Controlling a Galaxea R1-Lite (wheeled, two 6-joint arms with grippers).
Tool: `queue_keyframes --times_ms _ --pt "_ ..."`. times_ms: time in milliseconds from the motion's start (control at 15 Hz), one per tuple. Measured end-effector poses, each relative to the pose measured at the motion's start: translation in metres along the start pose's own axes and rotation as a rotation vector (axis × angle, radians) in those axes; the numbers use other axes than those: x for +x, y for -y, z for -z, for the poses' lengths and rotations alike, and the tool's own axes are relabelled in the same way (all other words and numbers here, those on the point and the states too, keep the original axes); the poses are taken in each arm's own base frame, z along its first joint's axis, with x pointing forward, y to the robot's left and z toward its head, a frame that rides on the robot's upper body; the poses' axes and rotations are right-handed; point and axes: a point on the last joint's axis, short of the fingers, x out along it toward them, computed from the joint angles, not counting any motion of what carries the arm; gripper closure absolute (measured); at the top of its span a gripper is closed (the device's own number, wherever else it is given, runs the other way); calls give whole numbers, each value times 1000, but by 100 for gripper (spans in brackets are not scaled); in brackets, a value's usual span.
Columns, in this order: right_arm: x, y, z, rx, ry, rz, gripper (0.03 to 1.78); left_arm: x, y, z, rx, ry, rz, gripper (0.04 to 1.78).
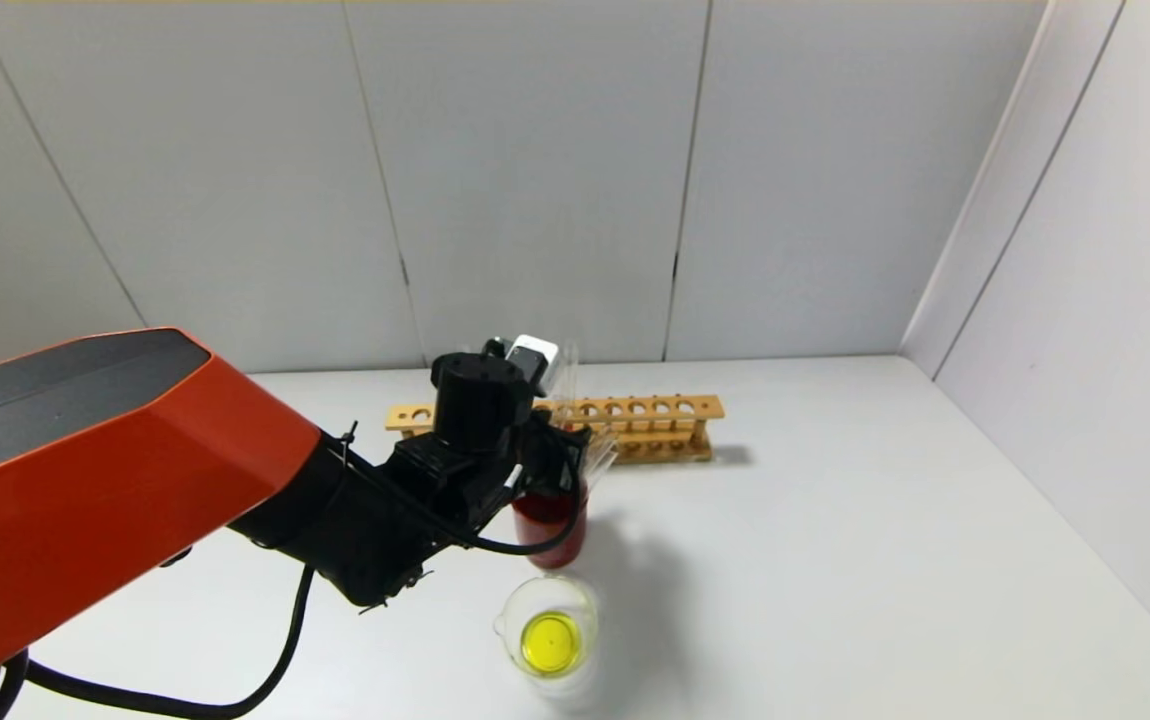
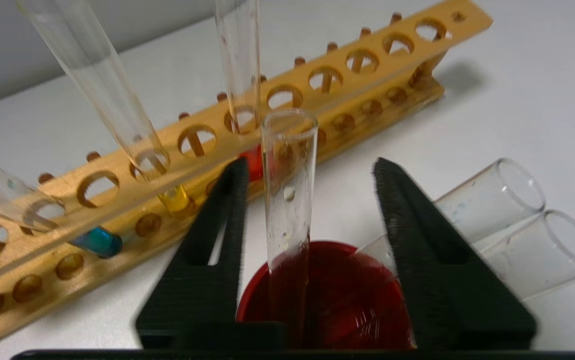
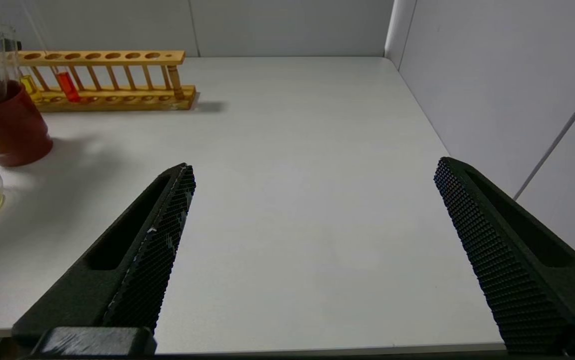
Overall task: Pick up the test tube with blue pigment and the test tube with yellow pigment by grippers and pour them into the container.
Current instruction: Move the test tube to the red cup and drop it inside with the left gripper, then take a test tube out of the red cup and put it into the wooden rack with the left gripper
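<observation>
left wrist view: empty tube (image 2: 287, 185) stands between open left hand (image 2: 307, 172).

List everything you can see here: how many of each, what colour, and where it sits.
Rack: one, wooden, at the back of the table.
Blue-tipped tube: one, in the rack.
Amber-tipped tube: one, in the rack.
Orange-red-tipped tube: one, in the rack.
Empty tubes: three, clear, in the red cup; one upright, two leaning.
Red cup: one, in front of the rack.
Beaker: one, clear, holding yellow liquid, on the robot's side of the cup.
Table: one, white.
Left gripper: black, open, over the cup, astride the upright tube.
Right gripper: black, open, over bare table.
</observation>
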Motion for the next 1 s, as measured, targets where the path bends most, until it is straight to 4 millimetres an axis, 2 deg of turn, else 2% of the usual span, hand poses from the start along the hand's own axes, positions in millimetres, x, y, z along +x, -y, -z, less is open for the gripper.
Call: queue_keyframes --times_ms 200,400,733,1000 --pt "0 0 0 0 0 0 6 -2 0 -5 20 28 -8 37" --pt "0 0 0 0 0 0 6 -13 -2 -17 42 57 -27 11" --pt "0 0 0 0 0 0 6 -56 -9 -53 57 152 -123 7" --pt "0 0 0 0 0 0 6 -97 -18 -71 51 211 -238 7"
